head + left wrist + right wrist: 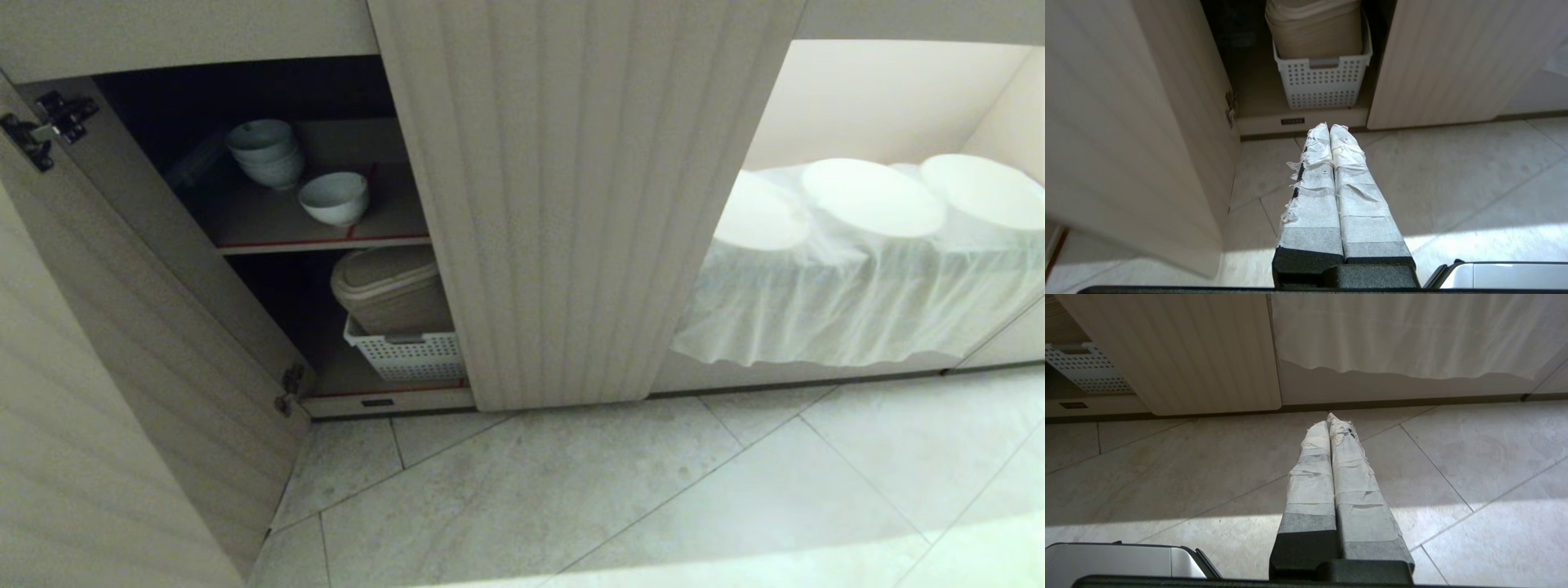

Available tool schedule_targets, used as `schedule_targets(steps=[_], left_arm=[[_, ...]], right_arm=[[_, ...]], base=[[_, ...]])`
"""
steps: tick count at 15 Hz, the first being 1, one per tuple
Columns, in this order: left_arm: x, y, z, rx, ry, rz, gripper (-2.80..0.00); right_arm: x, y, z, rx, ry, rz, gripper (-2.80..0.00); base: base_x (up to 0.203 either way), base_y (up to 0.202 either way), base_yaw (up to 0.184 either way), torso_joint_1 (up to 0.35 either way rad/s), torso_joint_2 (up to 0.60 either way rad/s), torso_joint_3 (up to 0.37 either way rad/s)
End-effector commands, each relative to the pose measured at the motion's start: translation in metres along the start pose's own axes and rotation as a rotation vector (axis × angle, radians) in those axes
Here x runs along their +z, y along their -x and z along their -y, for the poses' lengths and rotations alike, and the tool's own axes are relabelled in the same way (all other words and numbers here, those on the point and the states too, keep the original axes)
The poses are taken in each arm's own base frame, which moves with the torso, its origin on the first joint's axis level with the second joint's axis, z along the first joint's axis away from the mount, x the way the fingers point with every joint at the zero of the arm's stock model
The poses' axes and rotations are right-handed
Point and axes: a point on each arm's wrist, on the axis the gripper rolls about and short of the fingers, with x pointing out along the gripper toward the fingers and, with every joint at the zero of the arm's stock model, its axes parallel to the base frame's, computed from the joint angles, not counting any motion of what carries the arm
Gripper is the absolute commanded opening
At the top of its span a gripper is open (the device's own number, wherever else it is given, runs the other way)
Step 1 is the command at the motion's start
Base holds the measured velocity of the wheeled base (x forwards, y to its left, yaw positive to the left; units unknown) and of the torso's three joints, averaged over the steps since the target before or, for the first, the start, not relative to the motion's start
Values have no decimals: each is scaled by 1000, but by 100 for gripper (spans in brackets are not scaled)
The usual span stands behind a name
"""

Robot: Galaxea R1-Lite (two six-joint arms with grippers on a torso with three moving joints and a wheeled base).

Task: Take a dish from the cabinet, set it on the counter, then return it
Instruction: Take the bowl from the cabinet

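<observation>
Open cabinet with the bowl on its shelf, both end effectors closed over the floor.

The low cabinet (584, 204) with pale beige ribbed doors has its left door swung open; on its upper brown shelf (245, 216) with a red front edge sits the small plain white round ceramic bowl (334, 198), just beside a stack of similar white bowls (266, 153) behind it. Below, a white perforated plastic basket (406, 356) holds a beige lidded container (392, 287). The left end effector (1329, 127), its tape-wrapped fingers pressed together and empty, hangs above the pale tiled floor (653, 498) facing the basket; the right end effector (1328, 418) is likewise closed and empty, near a white cloth-draped surface (857, 302).
</observation>
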Motion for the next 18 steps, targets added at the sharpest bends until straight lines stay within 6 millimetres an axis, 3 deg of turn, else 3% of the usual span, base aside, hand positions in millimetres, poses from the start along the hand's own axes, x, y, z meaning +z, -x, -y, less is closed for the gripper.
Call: schedule_targets(steps=[1, 18], left_arm=[[0, 0, 0, 5, 4, 0, -280], [0, 0, 0, 7, 5, 2, -280]], right_arm=[[0, 0, 0, 0, 0, 0, -280], [0, 0, 0, 0, 0, 0, -280]], base=[[192, 0, 1, 1, 2, 4], [196, 0, 1, 3, 2, 2]])
